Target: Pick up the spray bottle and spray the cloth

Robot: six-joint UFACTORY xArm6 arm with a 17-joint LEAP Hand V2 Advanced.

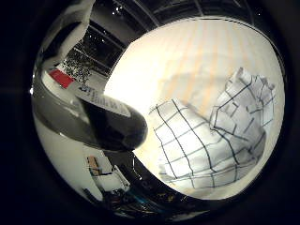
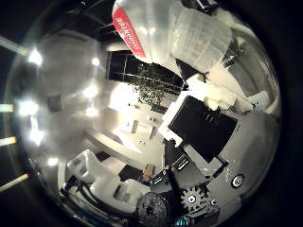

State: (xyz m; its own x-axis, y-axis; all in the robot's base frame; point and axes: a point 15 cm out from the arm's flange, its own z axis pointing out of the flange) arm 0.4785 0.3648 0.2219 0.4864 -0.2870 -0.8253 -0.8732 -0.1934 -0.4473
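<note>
The spray bottle (image 2: 156, 33) is clear plastic with a red label and a pale trigger head. It sits close against the palm in the right thumb side palm view. My right hand (image 2: 204, 128) shows there as black and white fingers curled beside the bottle. In the right little finger side palm view the bottle's clear body (image 1: 80, 98) runs along one side, lifted off the table. The cloth (image 1: 211, 127) is white with a dark grid pattern. It lies crumpled on the pale table (image 1: 178, 56), below the hand and away from the bottle.
The right thumb side palm view looks out into the room, with bright ceiling lights, a leafy plant (image 2: 151, 85) and white furniture (image 2: 95, 170). Dark window panes stand beyond the table's far edge.
</note>
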